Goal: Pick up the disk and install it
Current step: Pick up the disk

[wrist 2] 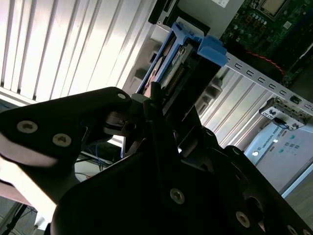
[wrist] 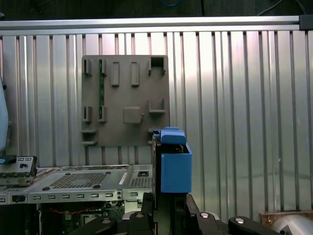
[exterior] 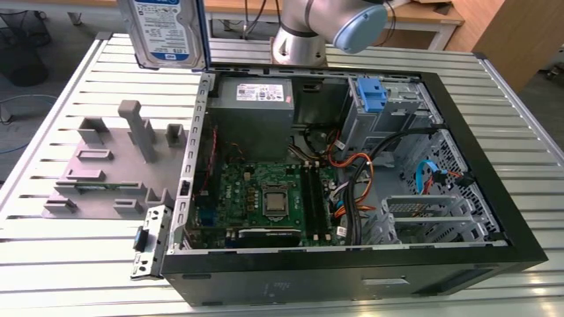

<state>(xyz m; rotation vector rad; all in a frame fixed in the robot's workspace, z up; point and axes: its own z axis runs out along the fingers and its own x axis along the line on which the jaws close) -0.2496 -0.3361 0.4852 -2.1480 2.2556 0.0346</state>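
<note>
Grey fixture [exterior: 105, 165] lies near the worktop's [exterior: 70, 264] edge. The disk [exterior: 165, 33] rides upright in the air just off the open case's [exterior: 352, 165] corner, gripper [wrist: 168, 198] fingers clamped on its blue carrier.

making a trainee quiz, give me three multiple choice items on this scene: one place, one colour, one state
1. Where is the disk? A lying on the floor; B held up in the air; C inside a drawer
2. What colour is its carrier? A red; B blue; C green
3. The case side is: A open; B closed; C taped shut

1 B: the end effector grips it upright.
2 B: the blue frame shows in both wrist views.
3 A: the motherboard lies exposed.
</note>
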